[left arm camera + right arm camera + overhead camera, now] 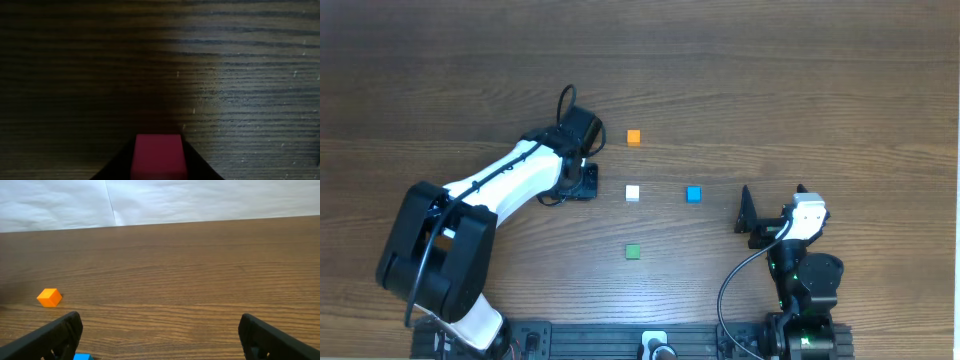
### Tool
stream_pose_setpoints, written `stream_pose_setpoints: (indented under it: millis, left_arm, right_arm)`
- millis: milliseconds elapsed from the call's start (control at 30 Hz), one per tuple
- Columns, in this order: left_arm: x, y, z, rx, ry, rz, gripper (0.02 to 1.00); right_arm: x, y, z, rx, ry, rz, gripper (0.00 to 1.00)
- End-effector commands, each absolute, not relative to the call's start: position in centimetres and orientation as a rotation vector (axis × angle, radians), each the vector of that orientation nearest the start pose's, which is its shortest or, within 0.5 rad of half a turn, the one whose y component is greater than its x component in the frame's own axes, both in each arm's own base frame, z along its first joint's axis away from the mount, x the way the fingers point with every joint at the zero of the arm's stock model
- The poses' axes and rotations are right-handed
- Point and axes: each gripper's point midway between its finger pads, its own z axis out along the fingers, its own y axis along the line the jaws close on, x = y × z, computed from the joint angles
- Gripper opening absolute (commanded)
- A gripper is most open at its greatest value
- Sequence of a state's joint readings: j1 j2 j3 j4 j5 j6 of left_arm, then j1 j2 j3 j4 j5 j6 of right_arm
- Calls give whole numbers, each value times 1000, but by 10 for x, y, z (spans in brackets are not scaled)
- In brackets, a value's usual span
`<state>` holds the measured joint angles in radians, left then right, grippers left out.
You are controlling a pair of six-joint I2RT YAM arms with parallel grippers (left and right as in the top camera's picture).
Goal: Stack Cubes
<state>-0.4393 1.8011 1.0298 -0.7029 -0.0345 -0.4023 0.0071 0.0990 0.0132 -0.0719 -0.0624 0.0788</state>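
**Red cube in the left gripper, four cubes loose on the table**

The left wrist view shows what the top view hides: a red cube [158, 159] sits between the left gripper's [158, 144] dark fingers, which press against both its sides. Whether it rests on the table [770, 80] I cannot tell.

In the top view, take the white cube [632, 193] as the dial's centre. The orange cube [634, 137] lies at 12 o'clock, the blue cube [693, 194] at 3 o'clock and the green cube [632, 252] at 6 o'clock, all apart. The left arm's [510, 178] end is at 9 o'clock, near the white cube.

The right gripper [160, 325] is spread wide and holds nothing. Its wrist view shows the orange cube far ahead and the blue cube's edge by one finger.
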Motion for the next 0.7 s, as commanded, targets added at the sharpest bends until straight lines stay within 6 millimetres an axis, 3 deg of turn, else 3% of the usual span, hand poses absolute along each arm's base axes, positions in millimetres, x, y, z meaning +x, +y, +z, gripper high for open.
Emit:
stream_pose_setpoints:
  millis: [33,167,333,533,600,700]
  left_arm:
    - [299,-133,-1,59,3026,0,189]
    - [303,-138,6,36,3001,-16,134]
    - [317,-163,45,-4,2934,-80,115]
    - [320,-201,92,-65,2888,-79,104]
    - [319,-214,98,-65,2881,-99,102]
    - [311,-231,90,-73,2901,-98,104]
  right_arm:
    - [249,14,138,9,1727,122,991]
    - [249,14,138,9,1727,122,993]
    - [249,14,138,9,1727,122,991]
    - [249,14,138,9,1727,122,991]
    - [249,14,138,9,1727,122,991]
    - [249,14,138,9,1727,122,991]
